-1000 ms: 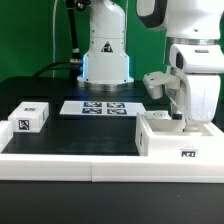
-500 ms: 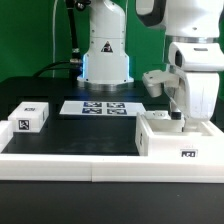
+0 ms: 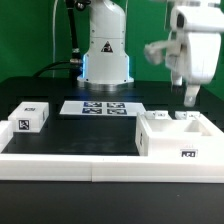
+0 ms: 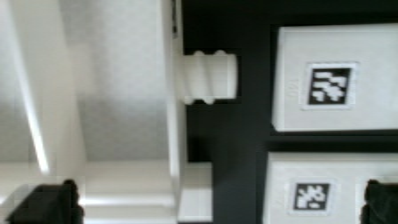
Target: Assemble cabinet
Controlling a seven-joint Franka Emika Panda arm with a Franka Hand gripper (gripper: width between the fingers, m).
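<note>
The cabinet body point(image 3: 178, 135) is a white open box with a tag on its front, standing at the exterior view's right. My gripper point(image 3: 188, 96) hangs just above it, blurred, holding nothing. In the wrist view the gripper point(image 4: 214, 205) is open, with one dark fingertip point(image 4: 43, 203) at each side edge. Between them I see a white cabinet wall point(image 4: 107, 110) with a ribbed white peg point(image 4: 210, 77), and two tagged white faces point(image 4: 334, 85) beyond a dark gap. A smaller white tagged panel block point(image 3: 28, 116) lies at the exterior view's left, far from the gripper.
The marker board point(image 3: 100, 107) lies flat in the middle of the black table. The white robot base point(image 3: 105, 50) stands behind it. A white rail point(image 3: 60, 160) runs along the table's front edge.
The gripper has risen up out of the cabinet body, where it sat low half a second ago. The arm is blurred from the move. The parts have not shifted.
</note>
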